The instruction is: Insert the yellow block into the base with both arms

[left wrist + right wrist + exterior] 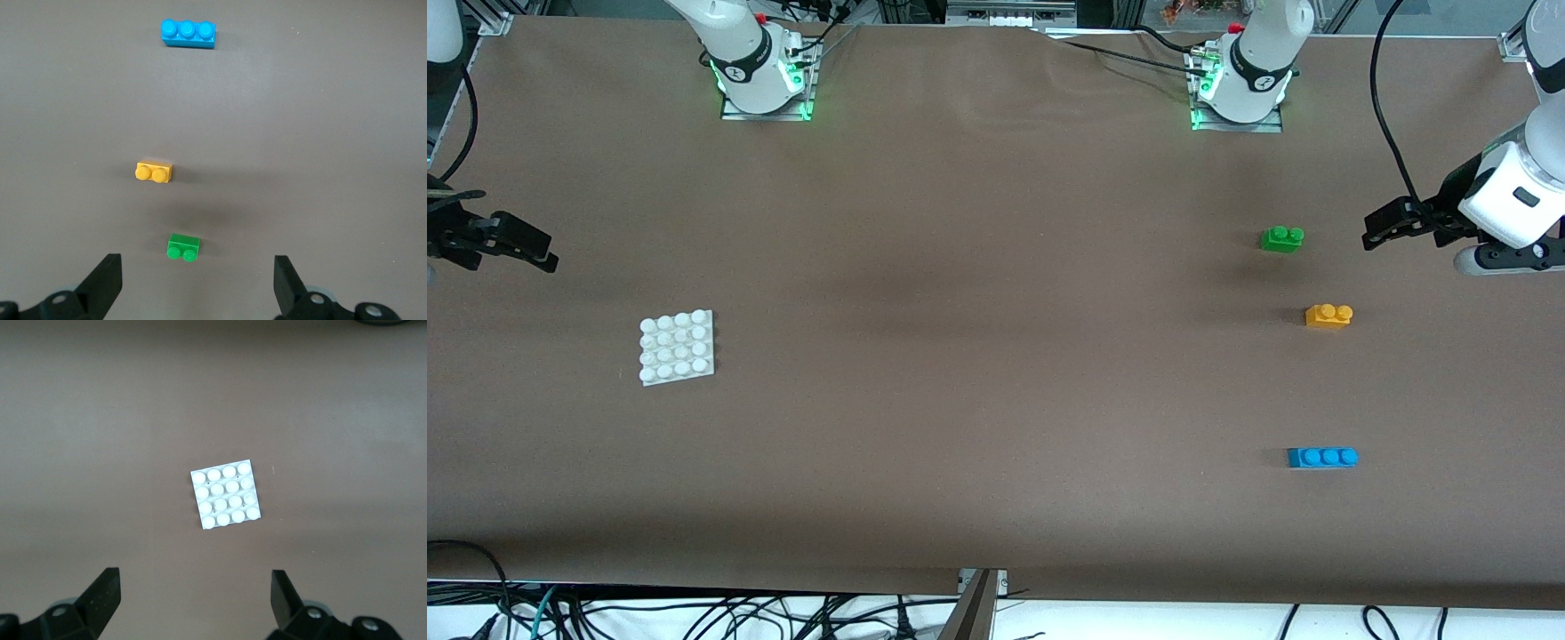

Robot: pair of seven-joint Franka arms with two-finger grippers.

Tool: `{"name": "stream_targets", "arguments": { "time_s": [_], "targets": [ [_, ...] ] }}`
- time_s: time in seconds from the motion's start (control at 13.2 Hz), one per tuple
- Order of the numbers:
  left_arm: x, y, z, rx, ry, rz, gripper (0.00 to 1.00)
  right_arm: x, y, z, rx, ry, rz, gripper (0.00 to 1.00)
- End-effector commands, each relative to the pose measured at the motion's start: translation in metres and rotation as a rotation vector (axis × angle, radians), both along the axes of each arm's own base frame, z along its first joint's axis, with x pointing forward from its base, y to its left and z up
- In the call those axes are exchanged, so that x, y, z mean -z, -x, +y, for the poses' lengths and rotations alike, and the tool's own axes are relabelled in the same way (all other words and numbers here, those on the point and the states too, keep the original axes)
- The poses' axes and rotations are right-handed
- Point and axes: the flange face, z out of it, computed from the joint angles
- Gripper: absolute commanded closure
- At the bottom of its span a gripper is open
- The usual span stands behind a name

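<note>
A: What's on the brown table [978,267]?
B: The white base [678,347] at the right arm's end. At the left arm's end, green brick [1282,238], yellow block [1328,316], blue brick [1322,457], each apart.

A robotics lab bench. Two arm bases [763,71] are bolted on metal plates at about eleven and one o'clock of a wide table [978,267] covered in brown cloth, green status lights glowing at their feet. Aluminium frame rails [1005,13] run along twelve o'clock, and loose black cables [694,613] tangle at six o'clock.
</note>
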Motion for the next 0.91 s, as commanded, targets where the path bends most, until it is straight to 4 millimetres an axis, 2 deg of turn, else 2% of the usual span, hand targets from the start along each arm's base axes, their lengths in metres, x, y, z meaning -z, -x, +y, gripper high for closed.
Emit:
{"name": "stream_targets", "arguments": {
  "time_s": [0.0, 0.08, 0.23, 0.83],
  "targets": [
    [-0.003, 0.007, 0.002, 0.011, 0.016, 0.001, 0.0, 0.027, -0.01, -0.003, -0.005, 0.014, 0.055, 0.0],
    [-0.003, 0.007, 0.002, 0.011, 0.016, 0.001, 0.0, 0.052, -0.018, -0.007, -0.001, 0.013, 0.099, 0.0],
    [-0.003, 0.007, 0.002, 0.011, 0.016, 0.001, 0.0, 0.086, -0.025, -0.025, -0.033, 0.008, 0.153, 0.0],
    [-0.002, 0.006, 0.002, 0.012, 0.016, 0.001, 0.0, 0.221, -0.055, -0.041, -0.106, 0.066, 0.247, 0.0]
  ]
}}
